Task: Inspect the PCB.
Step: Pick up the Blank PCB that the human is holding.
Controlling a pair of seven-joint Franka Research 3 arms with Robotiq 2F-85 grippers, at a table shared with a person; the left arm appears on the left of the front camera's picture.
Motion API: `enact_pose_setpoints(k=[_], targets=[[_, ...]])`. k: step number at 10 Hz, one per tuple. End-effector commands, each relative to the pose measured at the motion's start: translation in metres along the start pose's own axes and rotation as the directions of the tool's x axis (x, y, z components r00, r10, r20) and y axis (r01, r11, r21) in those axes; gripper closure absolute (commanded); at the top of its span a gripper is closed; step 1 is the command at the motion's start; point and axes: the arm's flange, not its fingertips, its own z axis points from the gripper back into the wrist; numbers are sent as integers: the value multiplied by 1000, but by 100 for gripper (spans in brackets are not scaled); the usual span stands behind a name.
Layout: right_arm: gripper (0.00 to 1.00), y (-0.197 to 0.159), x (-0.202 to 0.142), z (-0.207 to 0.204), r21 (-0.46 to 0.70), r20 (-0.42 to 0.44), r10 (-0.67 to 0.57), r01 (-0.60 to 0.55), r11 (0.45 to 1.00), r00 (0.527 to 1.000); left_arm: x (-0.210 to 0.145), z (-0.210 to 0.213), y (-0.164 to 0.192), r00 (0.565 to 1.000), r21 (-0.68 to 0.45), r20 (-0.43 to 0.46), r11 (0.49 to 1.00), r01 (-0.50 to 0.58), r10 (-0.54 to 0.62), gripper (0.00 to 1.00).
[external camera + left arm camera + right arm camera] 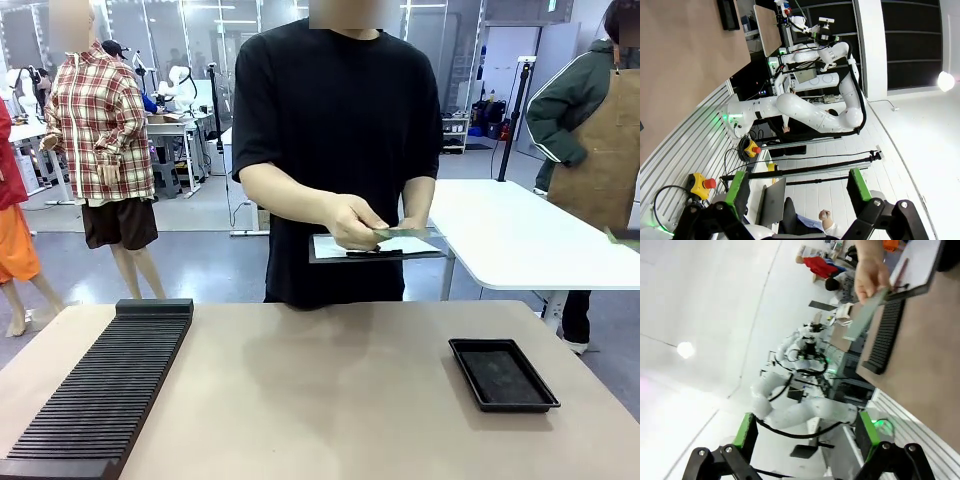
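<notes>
A tan table (320, 390) is seen across the foreground of the front view. At its far side a person (340, 130) in a black T-shirt is standing. A long black ridged rack (100, 390) is laid along the table's left part, and a shallow black tray (482, 342) is set well apart from it on the right.

In the left wrist view, the left gripper (797, 185) is seen with its green-padded fingers spread wide and nothing between them. The right gripper (807, 432) is likewise held wide apart and empty in the right wrist view.

A white clipboard (420, 245) is held at waist height by the person, beyond the table's far edge. The PCB (400, 233) is gripped at one end by a hand (355, 222) and held nearly flat just over the clipboard. Whether the two touch cannot be told. In the right wrist view the PCB (865, 315) is seen held out by the hand (870, 267).
</notes>
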Motion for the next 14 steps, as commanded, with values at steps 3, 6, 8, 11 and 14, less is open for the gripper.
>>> enact_pose_setpoints(k=[3, 6, 8, 11, 14], targets=[[0, -10, 38, -75, -26, -38, -232, 231, 973, 972, 2, 2, -5, 1000, -3, 0, 1000, -11, 11, 0], [0, -41, 54, -130, -43, -98, -355, 352, 935, 930, 2, 2, -5, 1000, -3, 0, 1000, -11, 11, 0], [0, -58, 64, -159, -66, -104, -393, 388, 919, 913, 2, 2, -5, 1000, -3, 0, 1000, -11, 11, 0], [0, -80, 77, -185, -64, -93, -445, 441, 895, 891, 2, 2, -5, 1000, -3, 0, 1000, -11, 11, 0], [0, -91, 88, -197, -56, -86, -471, 467, 882, 878, 2, 2, -5, 1000, -3, 0, 1000, -11, 11, 0]])
